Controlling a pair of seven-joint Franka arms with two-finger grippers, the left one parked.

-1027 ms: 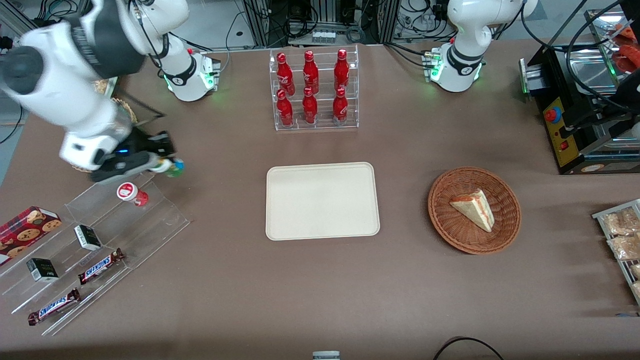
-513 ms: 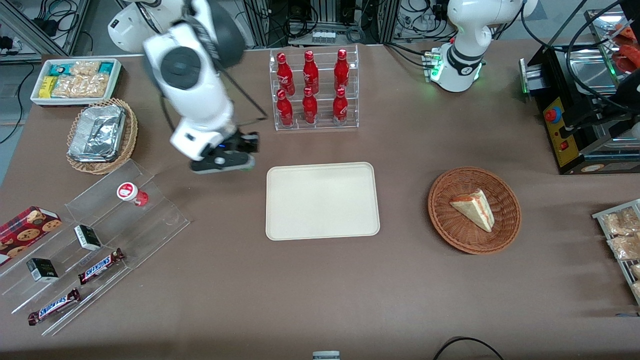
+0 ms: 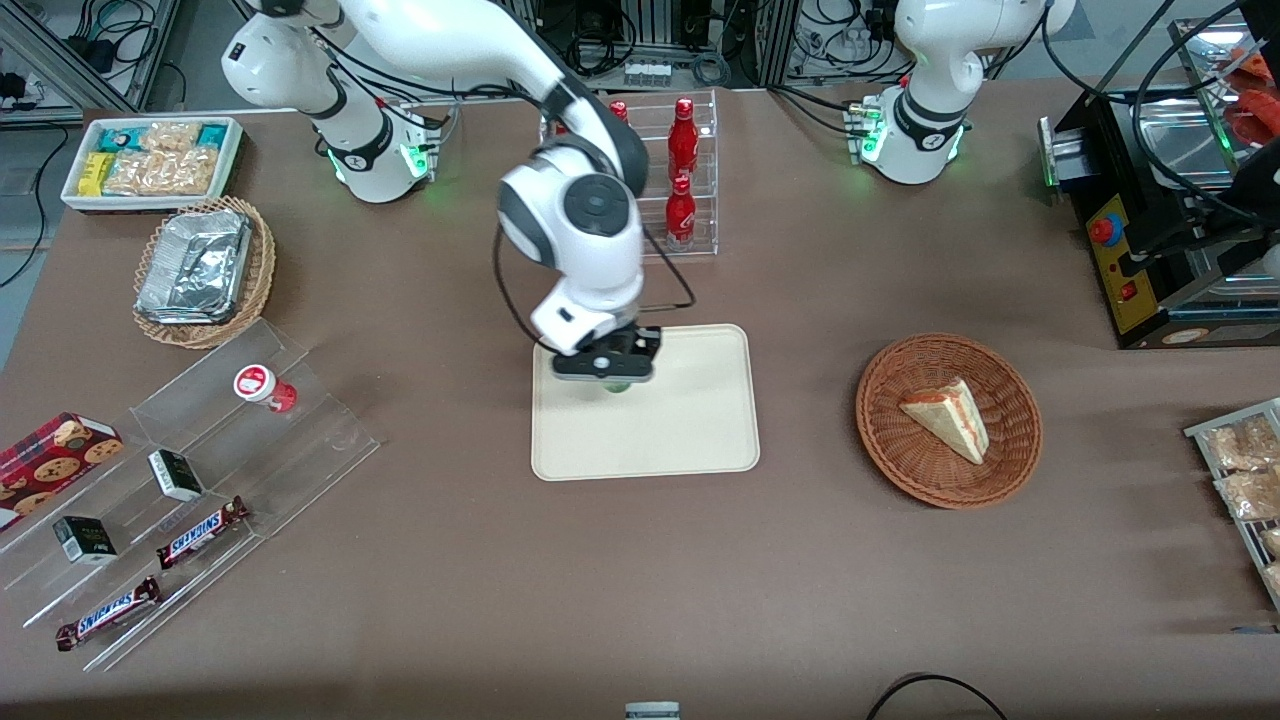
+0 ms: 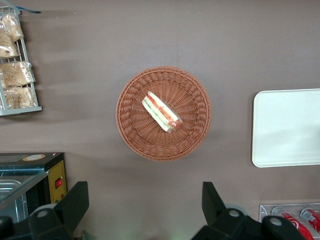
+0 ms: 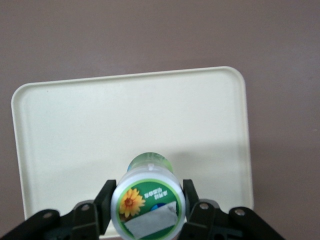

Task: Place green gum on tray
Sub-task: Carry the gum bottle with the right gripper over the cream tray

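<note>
The right arm's gripper (image 3: 606,368) hangs above the cream tray (image 3: 690,420), over the part of it nearer the working arm's end of the table and close to the edge that faces the rack of red bottles (image 3: 682,170). Its two fingers (image 5: 104,200) are clamped on the green gum (image 5: 148,202), one pressed to each side of the canister just under the lid, whose sunflower label faces the wrist camera. In the front view only a sliver of the green body (image 3: 616,385) shows beneath the gripper; whether the canister touches the tray surface cannot be told. The red-lidded canister (image 3: 262,386) stands on the clear stepped display, well apart from the tray. A wicker basket (image 3: 948,420) holding a sandwich wedge sits toward the parked arm's end.
</note>
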